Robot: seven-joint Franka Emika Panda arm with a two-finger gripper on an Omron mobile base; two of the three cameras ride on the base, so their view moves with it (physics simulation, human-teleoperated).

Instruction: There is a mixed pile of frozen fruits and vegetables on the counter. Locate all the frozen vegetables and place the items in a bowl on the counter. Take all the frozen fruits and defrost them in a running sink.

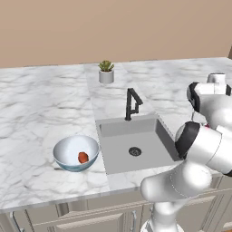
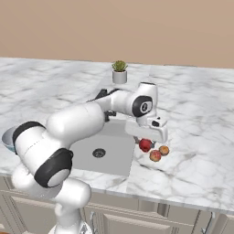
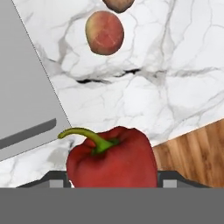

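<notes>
One red pepper between the tool's fingers

Two dark fingers of the tool (image 2: 146,142) are clamped on a red pepper (image 3: 112,158) with a curved green stem, which fills the space right at the fingertips in the hand view. Just beyond the tool on the white marble table (image 2: 192,137) lie two orange-peach fruits (image 2: 155,156), close together, one touching nothing and the second (image 2: 164,150) just behind it. Beside the tool, toward the arm's base, is the grey sink (image 1: 133,140) with its dark drain and black faucet (image 1: 132,103). Well beyond the sink from the tool sits the pale blue bowl (image 1: 63,152), holding one orange-red lump (image 1: 83,157)
</notes>
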